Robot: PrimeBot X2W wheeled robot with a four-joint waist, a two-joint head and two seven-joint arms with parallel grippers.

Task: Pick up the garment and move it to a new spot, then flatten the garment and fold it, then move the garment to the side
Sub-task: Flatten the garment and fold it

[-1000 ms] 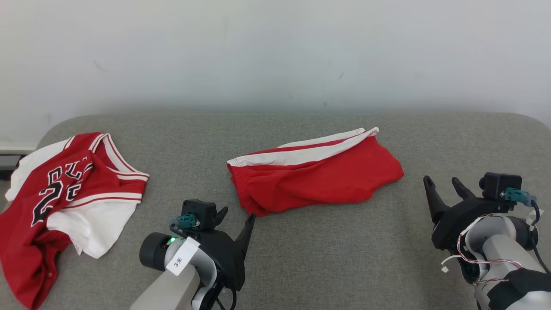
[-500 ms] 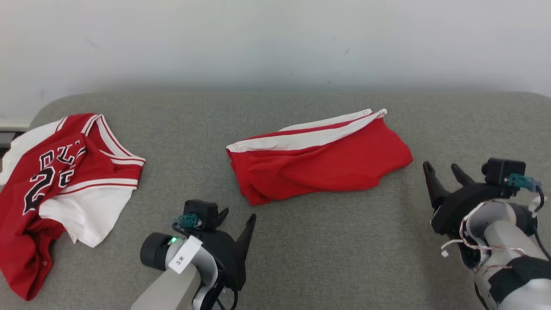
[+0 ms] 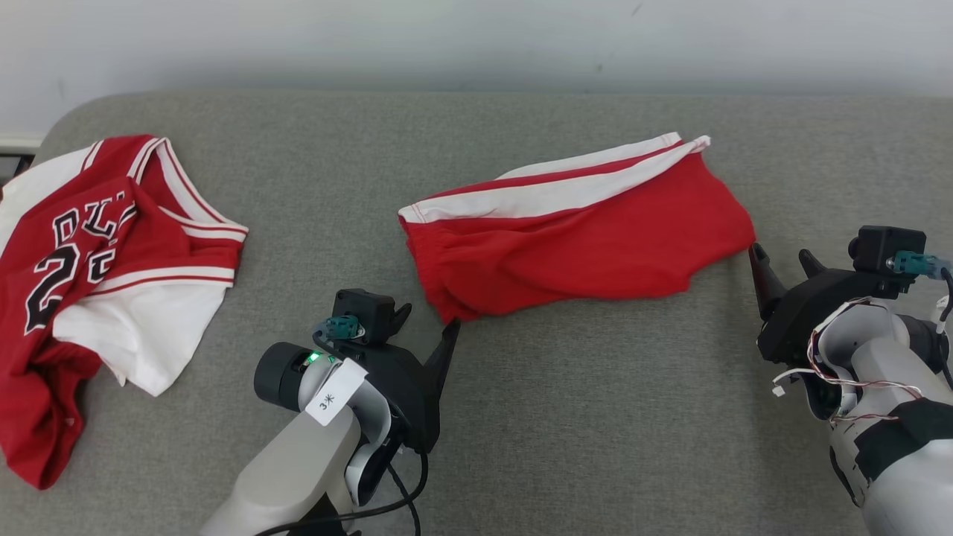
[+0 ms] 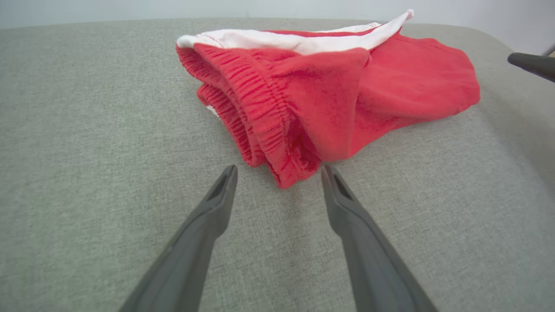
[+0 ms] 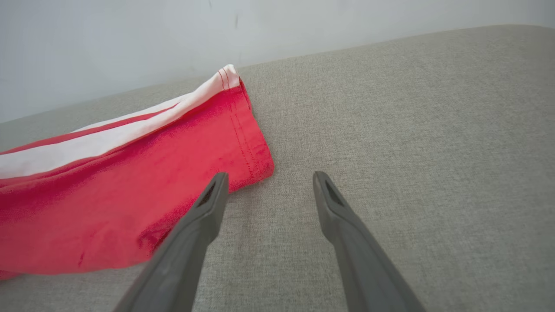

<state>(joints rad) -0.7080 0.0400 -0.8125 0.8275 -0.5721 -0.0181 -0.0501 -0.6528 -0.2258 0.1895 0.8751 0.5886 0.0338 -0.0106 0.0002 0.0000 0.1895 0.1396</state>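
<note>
Shorts (image 3: 581, 231), red with a white side stripe: you have them lying crumpled mid-cushion (image 3: 595, 417). Left gripper (image 3: 429, 316): released, jaws wide, nothing held, with the near-left waistband corner just between its tips. Right gripper (image 3: 779, 251): released as well, empty, with the shorts' right hem corner just beside its left finger. Jersey (image 3: 112, 246), red and white with black lettering: heaped at your left edge, well apart from the shorts.
</note>
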